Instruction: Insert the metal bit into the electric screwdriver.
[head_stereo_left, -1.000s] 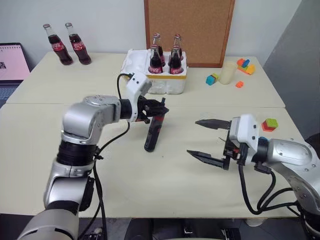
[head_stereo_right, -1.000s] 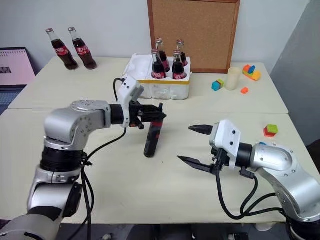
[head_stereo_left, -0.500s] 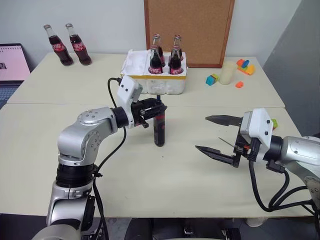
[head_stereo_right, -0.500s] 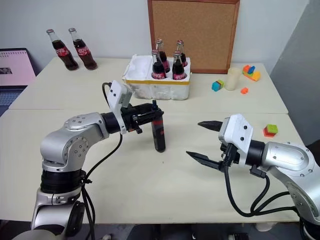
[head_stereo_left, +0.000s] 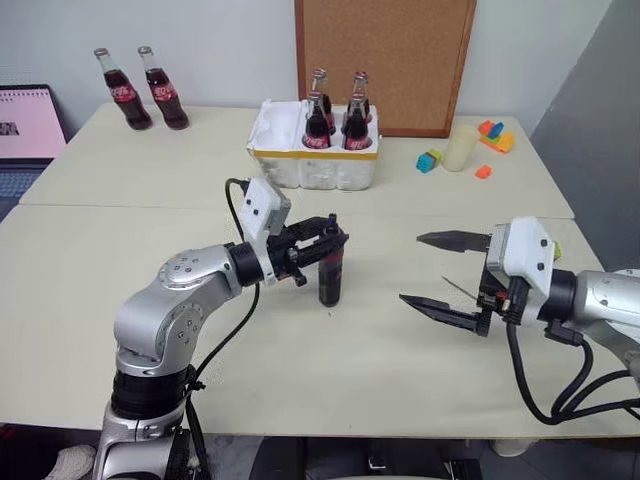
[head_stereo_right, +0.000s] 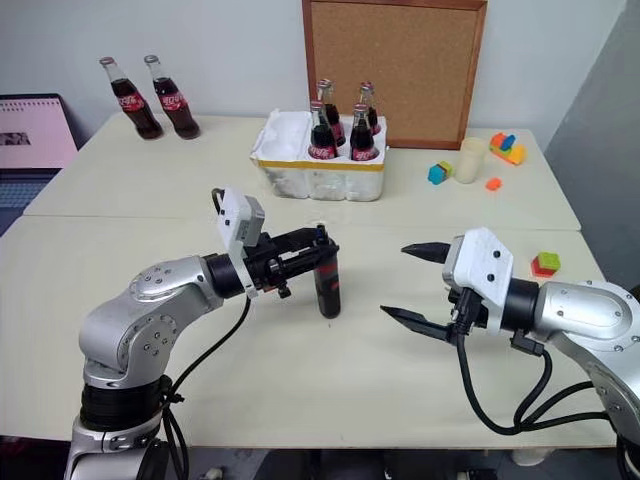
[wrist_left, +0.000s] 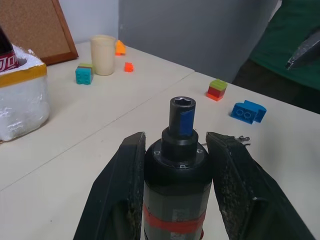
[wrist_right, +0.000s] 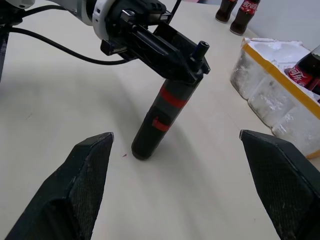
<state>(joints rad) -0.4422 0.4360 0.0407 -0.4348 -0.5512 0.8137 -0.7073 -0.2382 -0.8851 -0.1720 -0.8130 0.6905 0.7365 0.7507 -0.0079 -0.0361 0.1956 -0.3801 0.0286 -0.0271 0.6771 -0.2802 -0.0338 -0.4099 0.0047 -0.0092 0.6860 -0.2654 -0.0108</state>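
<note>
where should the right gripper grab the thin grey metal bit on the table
Probably mid-shaft, from above: the thin grey metal bit lies flat on the beige table, so the open right gripper should pinch across it, leaving one end free.

Screwdriver (head_stereo_left: 331, 276) left of bit (head_stereo_left: 459, 291) (nearby)
</note>
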